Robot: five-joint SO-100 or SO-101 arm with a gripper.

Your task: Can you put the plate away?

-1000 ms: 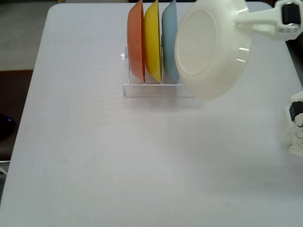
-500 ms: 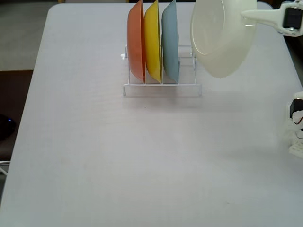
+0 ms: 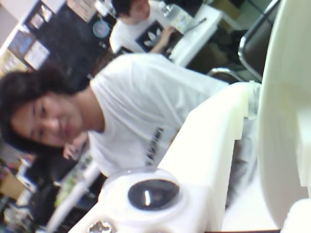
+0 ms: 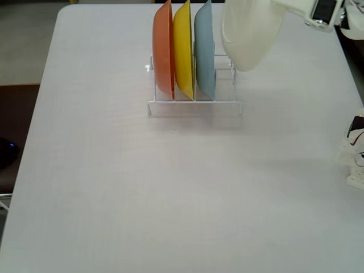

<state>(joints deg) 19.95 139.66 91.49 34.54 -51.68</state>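
The plate [image 4: 249, 35] is cream-white and glossy. It hangs nearly on edge above the right end of the clear rack [image 4: 193, 106], just right of the light blue plate [image 4: 204, 51] and apart from it. My gripper [image 4: 282, 5] comes in from the top right and is shut on the plate's upper right rim. In the wrist view the plate [image 3: 284, 121] fills the right side, with a white finger [image 3: 209, 145] pressed against its rim. Its lower edge is above the rack's empty right slots.
The rack holds an orange plate [image 4: 163, 48], a yellow plate [image 4: 183, 48] and the light blue one, all standing on edge. The arm's white base [image 4: 355, 156] sits at the table's right edge. The wrist view shows people beyond the table.
The plate has moved left and toward the back of the table with my gripper, turning from face-on to nearly edge-on, and now hangs over the rack's right end.
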